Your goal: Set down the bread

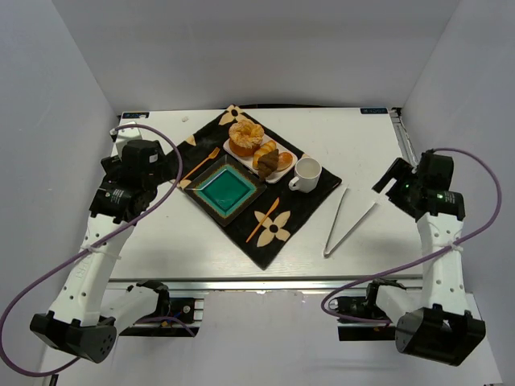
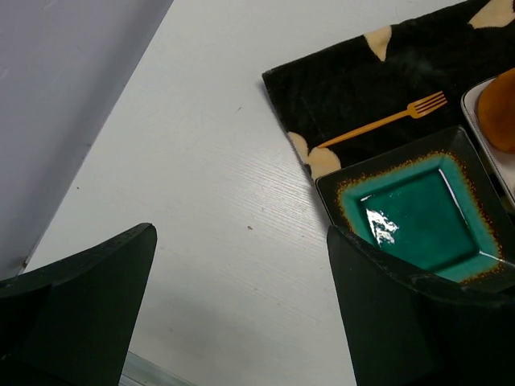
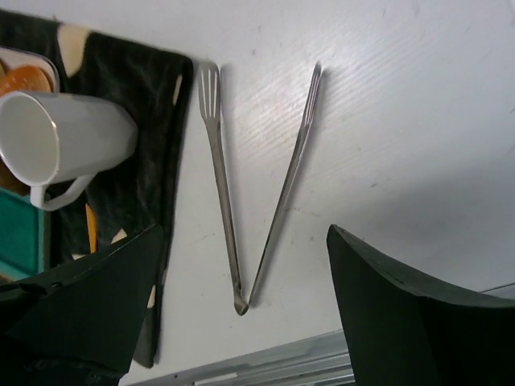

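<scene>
Nearest the lens, the left claw stands spread wide, holding nothing; you see the teal square ceramic plate just ahead-right of it. The right claw is equally wide and empty, with V-shaped steel tongs lying directly ahead. Find the small dark chocolate-brown croissant-shaped bread on the white rectangular tray, beyond the plate from the left claw

White arms, black joints, purple cables
</scene>
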You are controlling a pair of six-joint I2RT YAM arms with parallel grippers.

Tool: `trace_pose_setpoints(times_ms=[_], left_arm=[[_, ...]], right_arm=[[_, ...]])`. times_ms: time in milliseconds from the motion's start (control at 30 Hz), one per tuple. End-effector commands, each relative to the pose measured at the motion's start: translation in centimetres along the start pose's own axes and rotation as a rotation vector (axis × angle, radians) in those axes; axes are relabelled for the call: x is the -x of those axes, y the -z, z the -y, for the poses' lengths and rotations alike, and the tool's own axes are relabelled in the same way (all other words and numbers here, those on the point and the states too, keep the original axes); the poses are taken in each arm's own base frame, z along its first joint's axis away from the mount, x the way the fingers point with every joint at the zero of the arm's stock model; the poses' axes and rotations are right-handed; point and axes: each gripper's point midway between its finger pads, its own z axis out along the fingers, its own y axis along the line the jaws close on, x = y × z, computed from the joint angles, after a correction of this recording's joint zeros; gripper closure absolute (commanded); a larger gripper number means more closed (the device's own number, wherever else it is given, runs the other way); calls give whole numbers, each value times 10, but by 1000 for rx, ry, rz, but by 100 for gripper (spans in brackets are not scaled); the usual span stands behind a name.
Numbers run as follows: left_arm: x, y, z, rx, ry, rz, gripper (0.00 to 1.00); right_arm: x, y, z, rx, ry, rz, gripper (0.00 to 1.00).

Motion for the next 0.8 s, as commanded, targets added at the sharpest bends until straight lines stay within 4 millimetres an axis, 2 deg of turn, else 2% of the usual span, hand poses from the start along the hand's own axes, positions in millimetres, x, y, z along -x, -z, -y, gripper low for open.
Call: trace_pose_setpoints(times_ms=[0,67,100,133,167,200,233,300,333,400,433,467,500,567,600,767], left_arm=[[24,12,-8,17,55,79,2],[33,19,-15,36,77,114,2],[36,21,-17,43,84,126,2],[40,22,-20,51,89,138,2],[45,27,-24,57,96,156,2],[47,29,-26,65,100,162,2],[49,31,-28,70,102,165,2],[51,35,-32,80,92,162,2],[49,35,-33,86,87,156,2],[43,36,-39,109,66,136,2],[41,37,-41,117,62,132,2],[37,37,-45,130,60,124,2],[33,37,-49,144,62,125,2],[28,38,-50,144,61,116,2],[27,39,-51,143,66,113,2],[21,37,-44,117,87,77,2]], right_arm=[[41,42,1,-58,95,162,13],[55,51,-8,-23,102,226,25],[57,51,-10,-18,89,235,42],[57,49,-10,-17,73,236,48],[55,42,-10,-16,57,221,49],[52,39,-15,9,54,191,48],[51,39,-17,16,53,171,41],[53,43,-19,18,49,170,17],[55,45,-18,11,42,192,11],[57,43,-18,47,58,268,11],[48,38,-14,42,24,250,11],[51,36,-22,92,37,279,11],[40,29,-31,154,48,227,11],[21,14,-30,146,-42,112,11],[1,5,-24,129,-76,32,11],[-49,-24,-2,30,-193,-115,11]])
